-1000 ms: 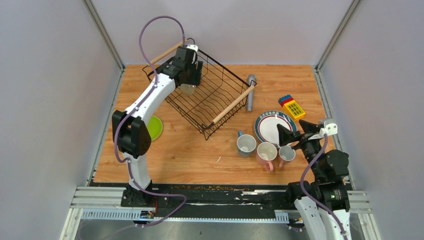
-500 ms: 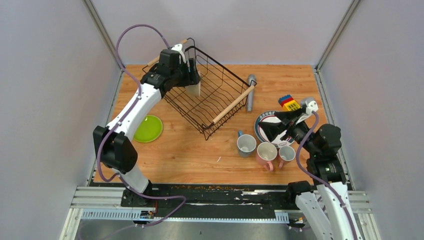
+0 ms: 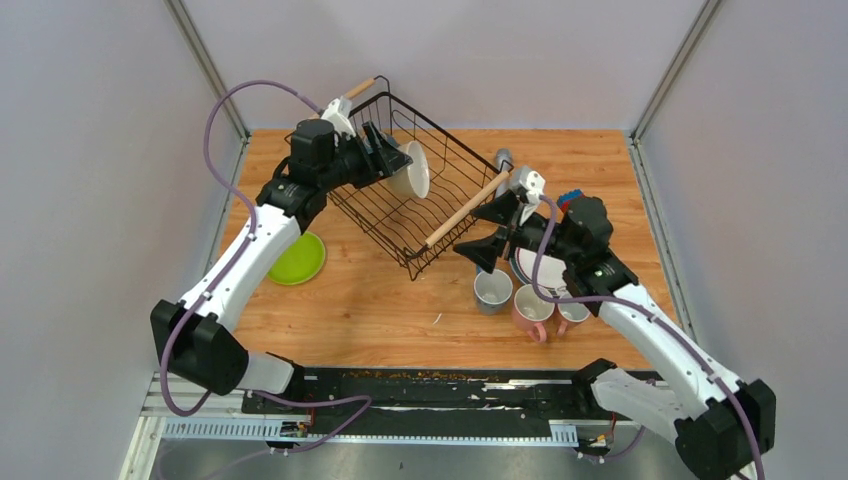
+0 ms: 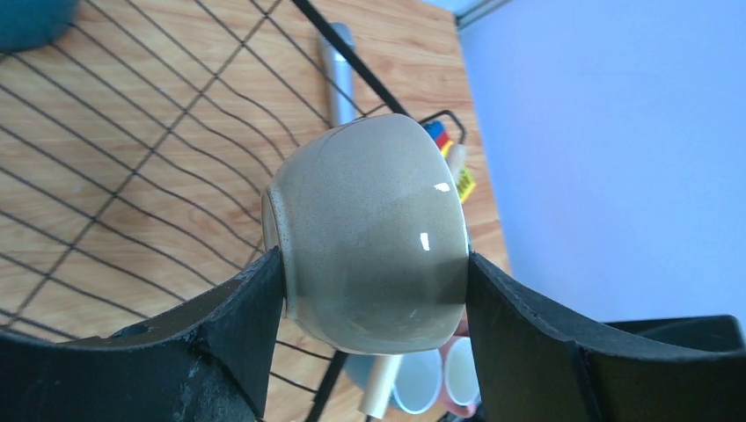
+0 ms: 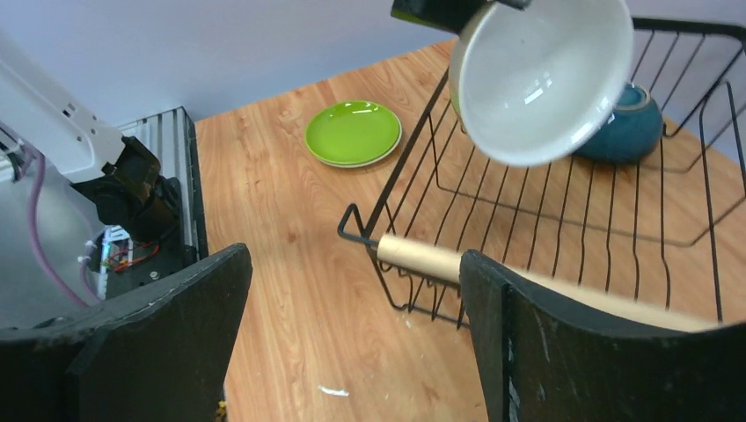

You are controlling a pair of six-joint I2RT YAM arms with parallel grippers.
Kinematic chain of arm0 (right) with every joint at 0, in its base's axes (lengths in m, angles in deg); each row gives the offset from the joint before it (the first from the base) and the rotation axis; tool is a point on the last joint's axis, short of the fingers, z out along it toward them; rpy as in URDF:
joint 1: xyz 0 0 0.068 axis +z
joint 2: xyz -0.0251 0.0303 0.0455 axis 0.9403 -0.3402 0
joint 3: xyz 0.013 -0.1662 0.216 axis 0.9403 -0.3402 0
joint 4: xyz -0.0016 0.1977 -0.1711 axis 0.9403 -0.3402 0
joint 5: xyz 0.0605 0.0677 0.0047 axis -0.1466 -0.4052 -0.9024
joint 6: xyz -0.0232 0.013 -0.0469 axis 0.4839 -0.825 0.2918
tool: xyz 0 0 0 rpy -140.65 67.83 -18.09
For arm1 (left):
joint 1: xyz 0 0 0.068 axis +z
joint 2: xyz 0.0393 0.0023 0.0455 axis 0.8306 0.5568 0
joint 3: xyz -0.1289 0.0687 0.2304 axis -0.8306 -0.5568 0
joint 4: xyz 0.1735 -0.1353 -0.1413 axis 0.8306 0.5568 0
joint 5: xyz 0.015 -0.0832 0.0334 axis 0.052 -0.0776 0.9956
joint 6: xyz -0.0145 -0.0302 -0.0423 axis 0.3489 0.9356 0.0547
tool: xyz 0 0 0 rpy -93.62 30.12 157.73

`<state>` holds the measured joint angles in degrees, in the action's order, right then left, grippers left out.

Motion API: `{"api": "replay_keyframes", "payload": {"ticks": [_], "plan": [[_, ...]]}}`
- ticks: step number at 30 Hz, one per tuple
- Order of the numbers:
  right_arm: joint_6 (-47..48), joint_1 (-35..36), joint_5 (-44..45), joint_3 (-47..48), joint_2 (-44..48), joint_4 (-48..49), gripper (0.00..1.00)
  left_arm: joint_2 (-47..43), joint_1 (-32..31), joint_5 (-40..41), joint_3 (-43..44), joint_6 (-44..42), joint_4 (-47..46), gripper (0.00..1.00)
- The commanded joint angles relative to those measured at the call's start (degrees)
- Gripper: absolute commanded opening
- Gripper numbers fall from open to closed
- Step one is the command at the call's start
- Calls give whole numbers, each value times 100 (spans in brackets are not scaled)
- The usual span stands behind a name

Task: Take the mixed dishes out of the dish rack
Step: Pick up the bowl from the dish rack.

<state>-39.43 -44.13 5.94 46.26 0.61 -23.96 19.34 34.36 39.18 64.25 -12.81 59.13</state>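
Note:
My left gripper [image 3: 398, 165] is shut on a beige bowl [image 3: 413, 170] and holds it tilted on its side above the black wire dish rack [image 3: 440, 175]. In the left wrist view the bowl [image 4: 369, 237] sits between both fingers [image 4: 237, 316]. A teal bowl [image 5: 626, 125] stays inside the rack, also seen in the left wrist view [image 4: 35, 18]. My right gripper [image 3: 489, 230] is open and empty beside the rack's near wooden handle [image 5: 422, 258]. A lime-green plate [image 3: 298, 257], three mugs [image 3: 492, 290] and a patterned plate [image 3: 532, 268] lie on the table.
A grey cylinder [image 3: 503, 162] lies right of the rack. A toy block [image 3: 571, 197] is partly hidden behind my right arm. The mugs stand in a row just below my right gripper. The green plate lies left of the rack near my left arm.
My left gripper lifted the beige bowl up out of the rack and tipped it sideways. My right arm swung left from over the patterned plate to the rack's near handle.

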Motion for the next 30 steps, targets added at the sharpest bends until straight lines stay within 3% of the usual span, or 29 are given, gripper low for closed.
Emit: {"api": "replay_keyframes", "payload": {"ticks": [1,15,19,23,30], "plan": [[958,413,210,637,-584,714,89,-500,18,-679,-190,801,-1251,25],[1932,1295,569,1833,-1712,154,89,-1471,10,-1461,-1215,1793,-2114,25],[2174,1551,864,2025,-1912,-34,83,-1649,2,-1664,-1389,2009,-2274,25],[2272,1741,949,2232,-2086,-280,68,-1824,1,-1800,-1529,2111,-2294,25],[2378,2167,1156,2473,-2175,-883,16,-2123,1,-1855,-1714,2018,-2136,27]]}}
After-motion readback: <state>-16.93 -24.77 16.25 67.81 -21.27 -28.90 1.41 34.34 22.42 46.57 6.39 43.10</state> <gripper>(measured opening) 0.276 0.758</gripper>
